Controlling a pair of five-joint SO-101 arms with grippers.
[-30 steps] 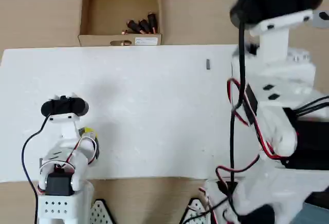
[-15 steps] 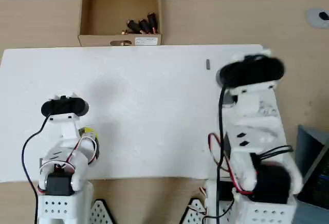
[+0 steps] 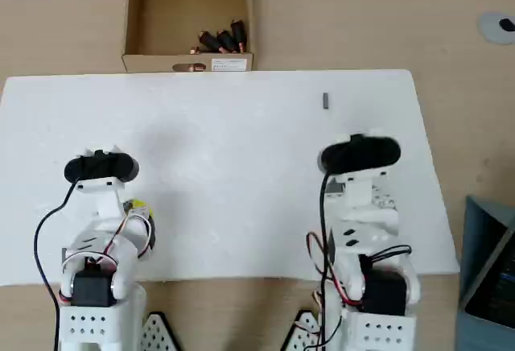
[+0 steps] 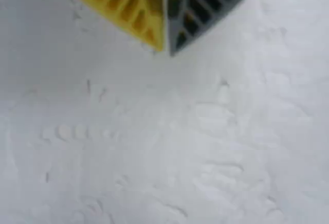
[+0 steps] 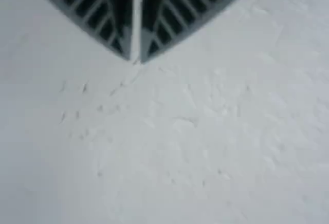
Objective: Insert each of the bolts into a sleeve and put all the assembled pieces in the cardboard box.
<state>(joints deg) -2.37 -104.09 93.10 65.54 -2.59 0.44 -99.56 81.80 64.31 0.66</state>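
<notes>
Lying apart from the box [image 3: 133,13], a grey piece [image 3: 325,101] risked being left out, as the left tool [image 4: 165,47] and right tool [image 5: 134,54] sat closed, empty.

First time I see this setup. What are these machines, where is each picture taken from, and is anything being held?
Two small robot arms, the left arm and the right arm, sit at a table. One picture looks down from above; the other two come from wrist cameras, showing the left gripper and the right gripper shut and empty over a white sheet. The cardboard box holds several dark assembled pieces. One small grey piece lies on the sheet.
</notes>
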